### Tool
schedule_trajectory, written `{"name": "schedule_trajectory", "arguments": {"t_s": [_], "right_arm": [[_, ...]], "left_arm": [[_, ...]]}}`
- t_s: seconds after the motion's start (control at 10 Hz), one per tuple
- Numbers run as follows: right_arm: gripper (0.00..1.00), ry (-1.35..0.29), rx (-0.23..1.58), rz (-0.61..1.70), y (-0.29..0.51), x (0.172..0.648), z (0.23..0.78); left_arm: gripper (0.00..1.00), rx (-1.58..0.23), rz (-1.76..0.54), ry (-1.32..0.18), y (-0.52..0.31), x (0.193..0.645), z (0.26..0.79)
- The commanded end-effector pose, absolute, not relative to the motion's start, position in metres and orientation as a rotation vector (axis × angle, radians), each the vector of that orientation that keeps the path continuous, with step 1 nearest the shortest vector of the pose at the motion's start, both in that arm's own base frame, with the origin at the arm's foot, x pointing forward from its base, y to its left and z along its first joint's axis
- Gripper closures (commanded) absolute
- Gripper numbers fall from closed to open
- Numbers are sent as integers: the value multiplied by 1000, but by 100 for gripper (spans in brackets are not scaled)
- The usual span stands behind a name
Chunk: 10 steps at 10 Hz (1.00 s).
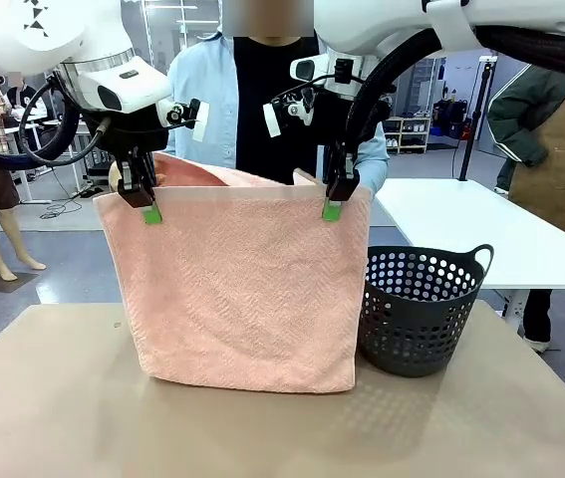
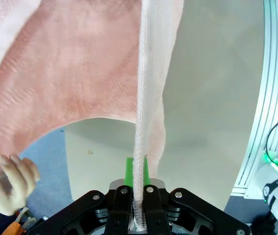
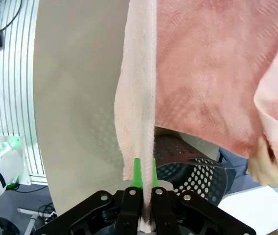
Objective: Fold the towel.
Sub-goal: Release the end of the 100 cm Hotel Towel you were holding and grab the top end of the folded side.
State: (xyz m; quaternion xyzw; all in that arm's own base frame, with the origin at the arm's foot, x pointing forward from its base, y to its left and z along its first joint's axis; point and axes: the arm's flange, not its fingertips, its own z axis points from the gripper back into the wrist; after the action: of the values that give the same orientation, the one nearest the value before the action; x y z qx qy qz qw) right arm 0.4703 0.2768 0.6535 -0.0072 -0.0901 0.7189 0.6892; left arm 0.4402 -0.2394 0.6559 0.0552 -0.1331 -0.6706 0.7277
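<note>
The pale salmon-pink towel (image 1: 247, 294) hangs above the table as a flat sheet, its bottom edge just clear of the tabletop. My left gripper (image 1: 149, 212) is shut on its upper left corner and my right gripper (image 1: 333, 208) is shut on its upper right corner. In the left wrist view the towel's edge (image 2: 141, 107) runs up from between my shut fingers (image 2: 129, 172). The right wrist view shows the same towel edge (image 3: 141, 98) pinched between the green pads (image 3: 137, 172). Behind the sheet, a person's hands (image 2: 11, 181) hold the towel's far end (image 1: 212, 174).
A dark perforated plastic basket (image 1: 422, 309) stands on the tan table (image 1: 53, 408) just right of the towel, also seen as the basket (image 3: 197, 178) under my right gripper. The person (image 1: 262, 100) stands at the far side. A white table (image 1: 481, 229) lies behind right.
</note>
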Motion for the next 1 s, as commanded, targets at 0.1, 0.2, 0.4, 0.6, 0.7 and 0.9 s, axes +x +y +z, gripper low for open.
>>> {"name": "schedule_trajectory", "arguments": {"t_s": [0.1,0.2,0.4,0.6,0.7,0.9], "right_arm": [[100,-206,-19,1607,277,470,655],[100,-206,-19,1607,277,470,655],[100,-206,-19,1607,277,470,655],[100,-206,-19,1607,277,470,655],[100,-206,-19,1607,277,470,655],[100,-206,-19,1607,277,470,655]], "left_arm": [[100,122,-1477,-295,-239,441,656],[100,122,-1477,-295,-239,441,656],[100,122,-1477,-295,-239,441,656],[100,122,-1477,-295,-239,441,656],[100,122,-1477,-295,-239,441,656],[100,122,-1477,-295,-239,441,656]]}}
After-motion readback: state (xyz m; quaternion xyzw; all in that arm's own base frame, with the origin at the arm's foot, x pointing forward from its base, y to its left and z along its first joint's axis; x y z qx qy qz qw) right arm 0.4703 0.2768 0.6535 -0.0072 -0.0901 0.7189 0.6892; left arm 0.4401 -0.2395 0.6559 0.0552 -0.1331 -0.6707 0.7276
